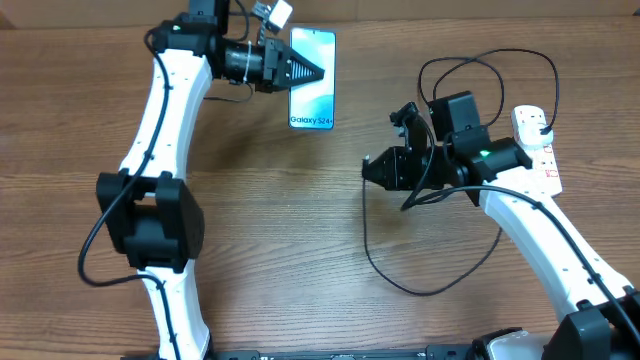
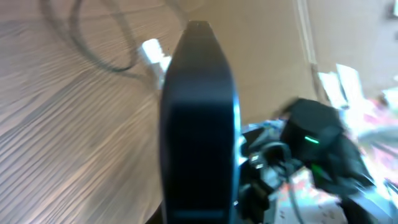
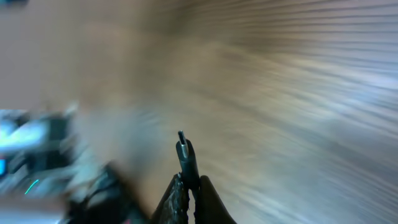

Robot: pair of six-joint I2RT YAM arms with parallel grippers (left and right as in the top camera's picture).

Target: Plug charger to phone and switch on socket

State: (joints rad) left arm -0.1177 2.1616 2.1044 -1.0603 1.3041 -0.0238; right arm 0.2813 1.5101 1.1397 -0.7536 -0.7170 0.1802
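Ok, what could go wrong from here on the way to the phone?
1. The right jaws pinch the charger near its tip only; it might twist or slip at insertion.
2. Its slack cable loops beside the right arm and could snag.
3. The left jaws sit shut over the phone; a nudge may shift it.

Showing brown wood grain across the desk (image 1: 300,260). Glowing light blue-teal, with dark lettering, on the phone (image 1: 312,85) near the far edge. Showing black on the charger (image 1: 425,292), white with red markings on the socket (image 1: 545,160) by the right edge. Showing white shells and black joints on left arm (image 1: 165,110) and right arm (image 1: 540,225).
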